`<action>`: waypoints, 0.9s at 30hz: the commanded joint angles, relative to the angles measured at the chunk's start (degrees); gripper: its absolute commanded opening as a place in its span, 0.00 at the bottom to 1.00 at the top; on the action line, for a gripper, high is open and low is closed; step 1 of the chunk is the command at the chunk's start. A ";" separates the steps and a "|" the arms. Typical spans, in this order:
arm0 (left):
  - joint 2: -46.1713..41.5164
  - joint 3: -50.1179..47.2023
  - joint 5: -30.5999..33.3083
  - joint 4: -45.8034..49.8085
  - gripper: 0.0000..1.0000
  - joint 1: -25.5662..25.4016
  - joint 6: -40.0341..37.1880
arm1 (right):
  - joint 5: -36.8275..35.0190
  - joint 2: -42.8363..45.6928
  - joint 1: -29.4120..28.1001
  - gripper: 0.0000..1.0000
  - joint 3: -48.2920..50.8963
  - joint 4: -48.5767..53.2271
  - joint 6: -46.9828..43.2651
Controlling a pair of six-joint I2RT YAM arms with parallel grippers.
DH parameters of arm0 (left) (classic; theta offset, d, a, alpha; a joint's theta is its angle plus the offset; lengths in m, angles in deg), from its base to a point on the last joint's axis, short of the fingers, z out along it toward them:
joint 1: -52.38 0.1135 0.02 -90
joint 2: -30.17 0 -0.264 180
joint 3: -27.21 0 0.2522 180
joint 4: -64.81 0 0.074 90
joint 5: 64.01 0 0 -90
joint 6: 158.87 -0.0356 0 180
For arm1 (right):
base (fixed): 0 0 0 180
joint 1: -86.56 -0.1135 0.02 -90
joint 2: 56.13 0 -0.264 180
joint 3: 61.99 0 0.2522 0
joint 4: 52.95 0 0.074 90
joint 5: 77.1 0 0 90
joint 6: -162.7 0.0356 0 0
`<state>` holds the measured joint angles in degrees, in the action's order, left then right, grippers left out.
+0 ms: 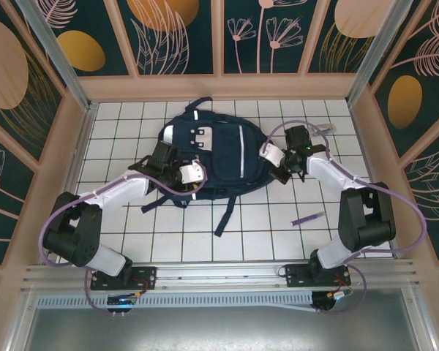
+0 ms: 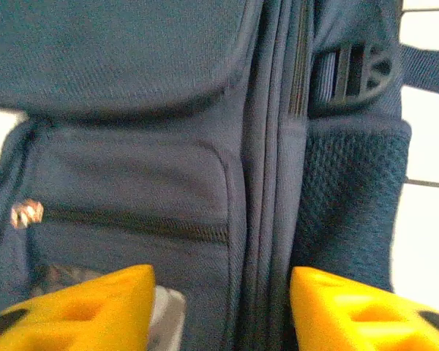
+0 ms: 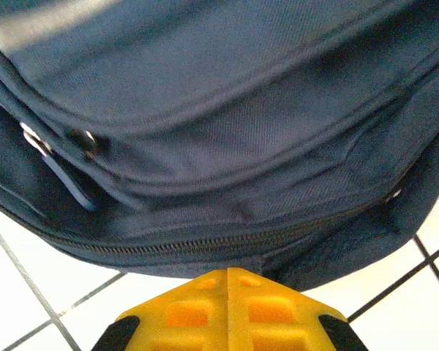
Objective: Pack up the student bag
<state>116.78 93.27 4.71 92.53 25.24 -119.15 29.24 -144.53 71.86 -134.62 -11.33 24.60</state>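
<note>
White tiled table (image 1: 263,227), student bag (image 1: 219,157) between left hand (image 2: 223,308) and right hand (image 3: 228,301)

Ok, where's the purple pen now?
Top view: the pen lies on the tiled table, right of centre, clear of the bag, between its loose strap and the right arm.

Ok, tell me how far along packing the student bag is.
Done: nothing visibly packed; the student bag lies flat on the table, its zipper looking closed. In hand: the left claw stands open at the bag's front pocket, the right claw shut at its zippered edge. Left: open the bag and load the purple pen lying beside it.
</note>
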 commanded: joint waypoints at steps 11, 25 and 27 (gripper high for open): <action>14.00 14.06 -1.70 -1.60 0.61 -11.81 0.64 | -0.59 7.02 6.08 0.44 3.36 -23.42 61.03; 20.20 16.23 11.51 -4.88 0.00 -13.43 7.76 | 4.72 14.53 9.79 0.46 9.35 -30.08 56.58; 17.75 15.73 9.90 -5.89 0.00 -13.45 9.02 | 7.92 13.95 9.78 0.46 8.28 -29.11 54.76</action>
<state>136.21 107.47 13.01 87.74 11.54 -112.70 31.66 -130.37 81.65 -125.82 -39.33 82.37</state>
